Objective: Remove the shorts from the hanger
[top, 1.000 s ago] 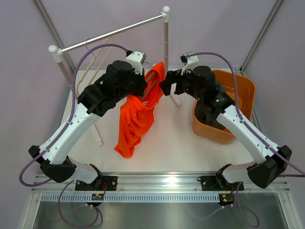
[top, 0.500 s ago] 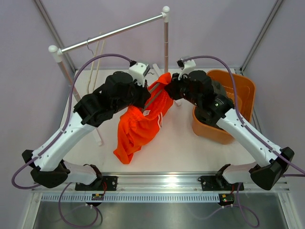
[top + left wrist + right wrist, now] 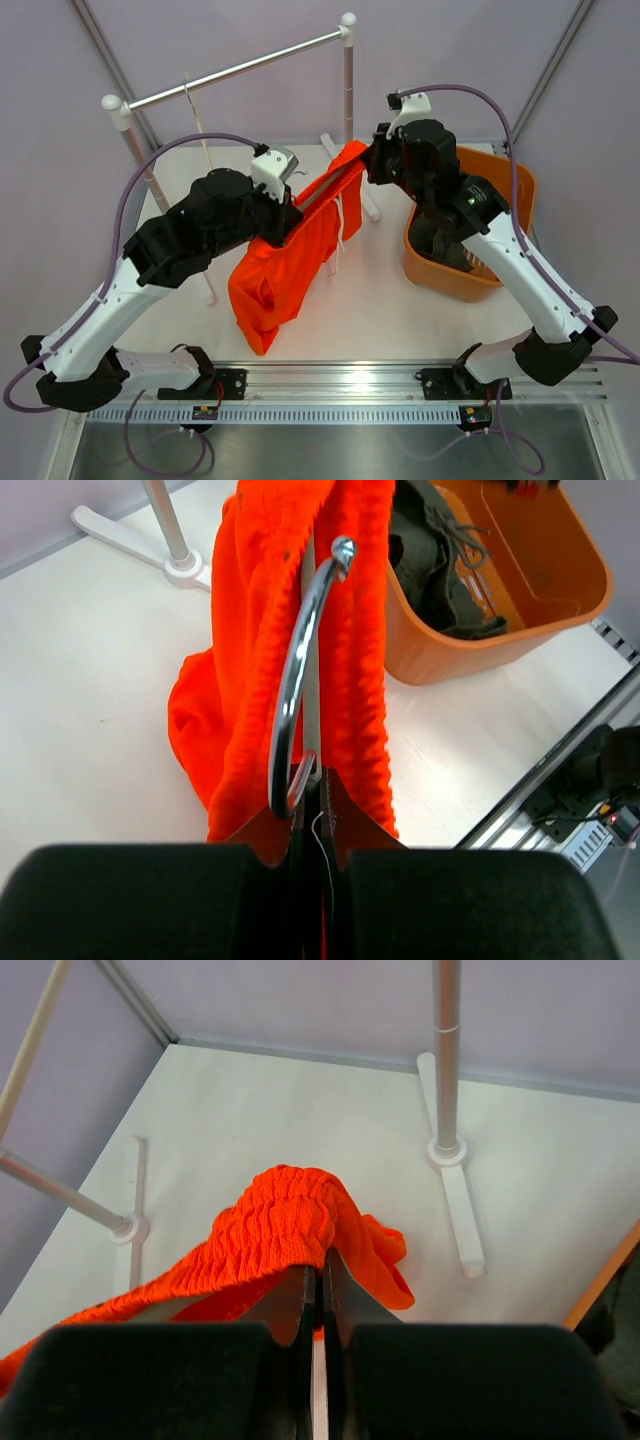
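The bright orange shorts [image 3: 285, 265] hang over the thin dark hanger [image 3: 322, 191] above the middle of the table, their legs drooping toward the near edge. My left gripper [image 3: 287, 222] is shut on the hanger just below its metal hook [image 3: 300, 670], with orange fabric on both sides of the hook. My right gripper [image 3: 368, 160] is shut on the gathered waistband [image 3: 290, 1222] at the far upper end of the shorts [image 3: 230, 1270]. A white drawstring [image 3: 340, 225] dangles from the waistband. Most of the hanger is hidden by the fabric.
A clothes rack with a metal rail [image 3: 240, 68] stands at the back, with a pale cream hanger [image 3: 195, 115] on it. One rack post [image 3: 447, 1060] rises just behind the shorts. An orange basket [image 3: 510, 195] holding dark clothes [image 3: 440, 570] sits at the right.
My right gripper closed on the waistband and lifted it up and back. My left arm drew the hanger toward the near edge, so the shorts stretch out between the two grippers.
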`<state>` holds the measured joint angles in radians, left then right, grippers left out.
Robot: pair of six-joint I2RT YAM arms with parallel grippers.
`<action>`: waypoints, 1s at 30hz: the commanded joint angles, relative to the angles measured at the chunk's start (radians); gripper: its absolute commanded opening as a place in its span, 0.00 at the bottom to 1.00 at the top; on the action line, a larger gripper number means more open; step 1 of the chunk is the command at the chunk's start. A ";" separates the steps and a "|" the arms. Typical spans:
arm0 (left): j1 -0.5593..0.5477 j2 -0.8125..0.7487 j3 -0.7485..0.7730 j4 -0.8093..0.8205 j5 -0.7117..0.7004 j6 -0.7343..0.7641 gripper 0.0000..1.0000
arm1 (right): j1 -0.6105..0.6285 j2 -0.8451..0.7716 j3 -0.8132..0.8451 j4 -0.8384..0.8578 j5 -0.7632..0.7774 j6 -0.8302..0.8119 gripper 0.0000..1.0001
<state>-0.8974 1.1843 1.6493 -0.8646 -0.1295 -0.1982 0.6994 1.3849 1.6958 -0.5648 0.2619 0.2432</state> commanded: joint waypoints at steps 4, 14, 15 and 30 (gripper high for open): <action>-0.012 -0.107 -0.085 0.013 0.040 0.031 0.00 | -0.001 0.089 0.152 -0.087 0.165 -0.024 0.00; -0.012 -0.244 -0.079 0.079 0.019 0.028 0.00 | -0.001 0.103 0.042 -0.060 0.137 0.002 0.00; -0.012 -0.244 -0.074 0.081 0.015 0.025 0.00 | -0.003 0.105 0.044 -0.066 0.131 0.002 0.00; -0.012 -0.278 -0.183 0.367 0.137 -0.003 0.00 | -0.001 0.042 -0.070 -0.032 -0.006 0.024 0.00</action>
<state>-0.9028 0.9585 1.4582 -0.7197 -0.0853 -0.1844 0.7216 1.4590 1.6600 -0.6319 0.2371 0.2729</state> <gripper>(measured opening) 0.037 0.029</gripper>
